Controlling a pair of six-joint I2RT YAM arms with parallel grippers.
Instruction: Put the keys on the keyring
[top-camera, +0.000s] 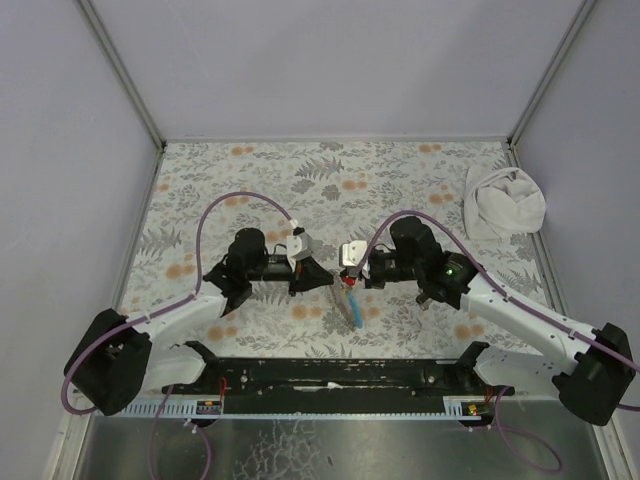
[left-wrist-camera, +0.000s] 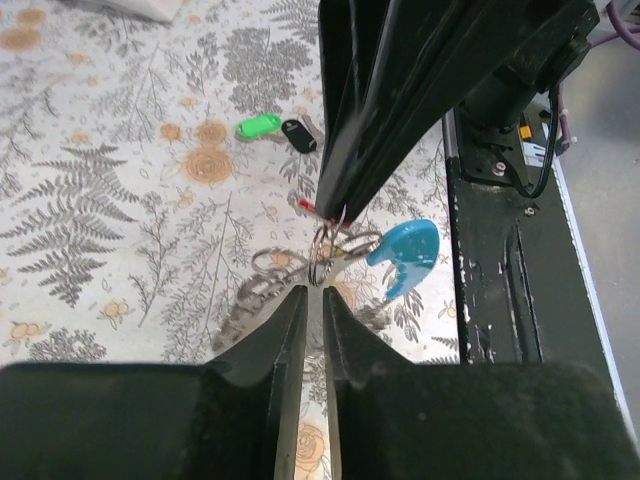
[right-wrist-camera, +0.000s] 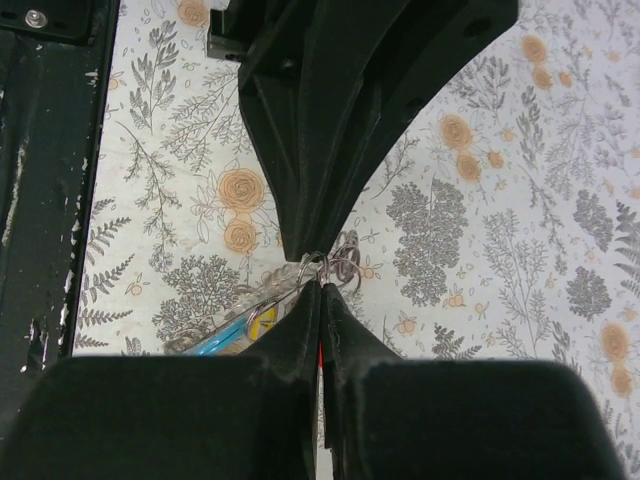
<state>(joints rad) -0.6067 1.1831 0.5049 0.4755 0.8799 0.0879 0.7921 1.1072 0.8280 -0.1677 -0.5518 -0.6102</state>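
- Our left gripper (left-wrist-camera: 312, 292) is pinched narrow on the wire of the keyring (left-wrist-camera: 324, 256). It holds the ring off the table (left-wrist-camera: 110, 230) between the 2 arms, with the ring's light-blue part hanging just beside.
- Our right gripper (left-wrist-camera: 333, 208) meets it tip to tip, closed on a sliver of the red key (left-wrist-camera: 305, 205).
- We judge the step in hand to be threading that key. The left grip should be firm and steady, while the right slides the key's hole along the wire in small moves without twisting.
- The green key (left-wrist-camera: 258, 126) and black key (left-wrist-camera: 297, 135) lie side by side on the table, apart from the ring and not yet threaded.
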